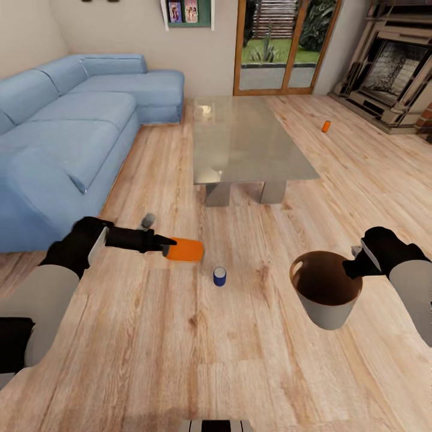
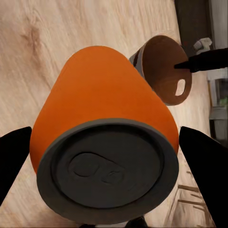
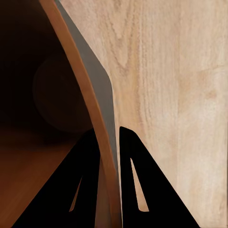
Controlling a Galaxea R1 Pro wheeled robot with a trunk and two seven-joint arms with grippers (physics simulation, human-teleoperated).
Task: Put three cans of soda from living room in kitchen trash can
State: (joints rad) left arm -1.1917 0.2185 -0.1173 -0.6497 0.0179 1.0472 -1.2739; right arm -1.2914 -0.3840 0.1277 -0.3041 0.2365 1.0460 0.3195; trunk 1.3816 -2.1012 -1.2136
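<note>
L gripper (image 1: 170,245) is clamped on a smooth orange-red cylindrical soda can (image 1: 185,249), held sideways, long axis toward the pale grey tapered bin w/ glossy brown inside (image 1: 326,290). R gripper (image 1: 350,268) pinches its thin rim. On the wood floor (image 1: 180,348) betw. them stands a dark blue can (image 1: 219,276). Far off, past the glass table (image 1: 246,144), another orange can (image 1: 326,126).

I see an orange can (image 1: 185,249) with a grey top, a dark blue can (image 1: 219,276), a pale grey bin (image 1: 327,290) with brown inside, and a blue sofa (image 1: 72,129).
</note>
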